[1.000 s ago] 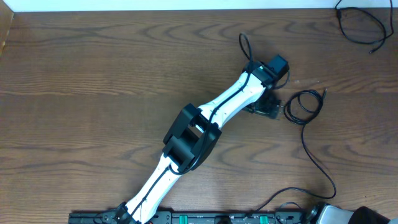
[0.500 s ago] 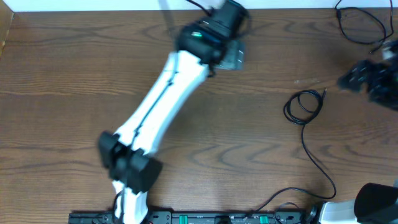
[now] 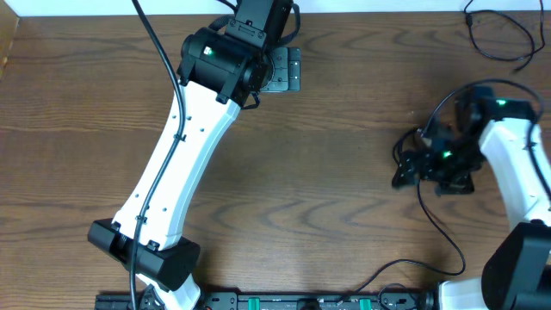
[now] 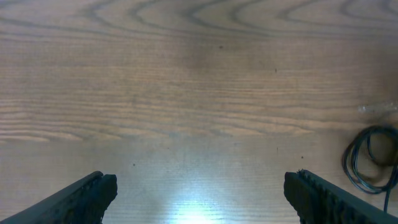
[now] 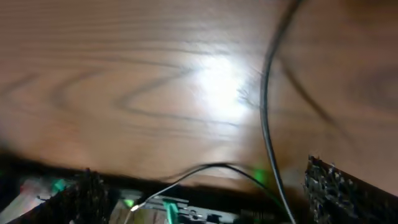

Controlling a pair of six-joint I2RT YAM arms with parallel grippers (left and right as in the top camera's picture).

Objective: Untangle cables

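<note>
A thin black cable lies at the right of the table, with a small coil [image 3: 411,140] and a long tail [image 3: 439,226] running toward the front edge. My right gripper [image 3: 419,165] hovers over the coil and hides part of it. Its jaws [image 5: 205,186] are open, with the cable strand [image 5: 266,106] running between them, in a blurred view. My left gripper [image 3: 281,69] is far back near the table's rear edge. It is open and empty [image 4: 200,190] above bare wood. The coil shows at the right edge of the left wrist view [image 4: 368,159].
A second black cable [image 3: 498,36] lies looped in the far right corner. The left arm [image 3: 185,146] stretches diagonally across the left half of the table. The robot base rail [image 3: 284,301] runs along the front edge.
The left arm swung away from the coil, up and left to the rear edge. The right arm came in from the right and now sits over the coil.
</note>
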